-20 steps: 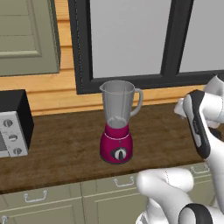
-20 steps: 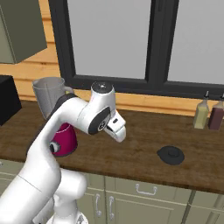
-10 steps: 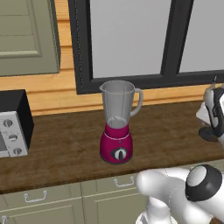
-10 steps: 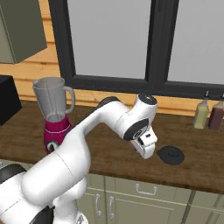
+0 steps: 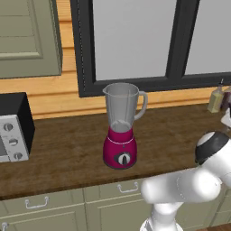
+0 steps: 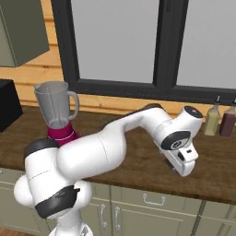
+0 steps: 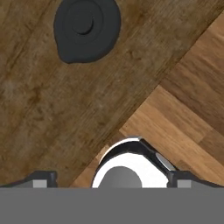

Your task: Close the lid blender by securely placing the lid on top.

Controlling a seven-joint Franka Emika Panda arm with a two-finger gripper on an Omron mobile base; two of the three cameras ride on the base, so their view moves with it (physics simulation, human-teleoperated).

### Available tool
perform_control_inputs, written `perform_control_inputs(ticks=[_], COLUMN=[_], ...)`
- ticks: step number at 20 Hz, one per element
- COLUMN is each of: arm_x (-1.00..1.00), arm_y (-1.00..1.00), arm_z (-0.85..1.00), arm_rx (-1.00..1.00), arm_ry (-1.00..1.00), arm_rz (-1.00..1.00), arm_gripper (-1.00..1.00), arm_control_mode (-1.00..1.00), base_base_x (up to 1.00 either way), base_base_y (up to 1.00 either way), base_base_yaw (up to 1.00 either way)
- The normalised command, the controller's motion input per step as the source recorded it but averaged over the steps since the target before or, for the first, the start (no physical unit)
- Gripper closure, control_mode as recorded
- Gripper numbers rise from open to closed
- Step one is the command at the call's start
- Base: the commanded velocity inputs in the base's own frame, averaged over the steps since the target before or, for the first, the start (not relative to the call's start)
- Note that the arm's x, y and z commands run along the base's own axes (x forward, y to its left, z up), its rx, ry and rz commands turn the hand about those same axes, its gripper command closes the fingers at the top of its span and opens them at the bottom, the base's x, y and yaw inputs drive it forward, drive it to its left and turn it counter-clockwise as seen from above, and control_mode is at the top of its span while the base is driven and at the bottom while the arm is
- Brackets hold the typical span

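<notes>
Lid (image 7: 87, 29) lies flat on the counter (image 7: 39, 109) beneath my open, empty fingers (image 7: 41, 179); I must centre over it, descend, then grip.

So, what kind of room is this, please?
A rendered kitchen, most likely. A dark wooden counter runs above drawers and cabinets; on it stand a magenta blender with a clear jar, a boxy oven with knobs, and bottles by the window.

lid (image 7: 86, 29) on counter (image 7: 52, 109), blender (image 5: 121, 127) apart
</notes>
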Motion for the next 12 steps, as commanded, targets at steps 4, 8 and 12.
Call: perform_control_inputs(ticks=[4, 8, 12], arm_x=[0.48, 0.63, 0.31], arm_y=[-0.27, 0.03, 0.11], arm_z=[-0.13, -0.24, -0.3], arm_rx=[0.0, 0.0, 0.0], arm_ry=[0.0, 0.0, 0.0], arm_rz=[0.02, 0.0, 0.0], arm_gripper=[-1.0, -1.0, -1.0], arm_control_mode=[-1.0, -1.0, -1.0], base_base_x=[0.0, 0.0, 0.0], base_base_y=[0.0, 0.0, 0.0], base_base_yaw=[0.0, 0.0, 0.0])
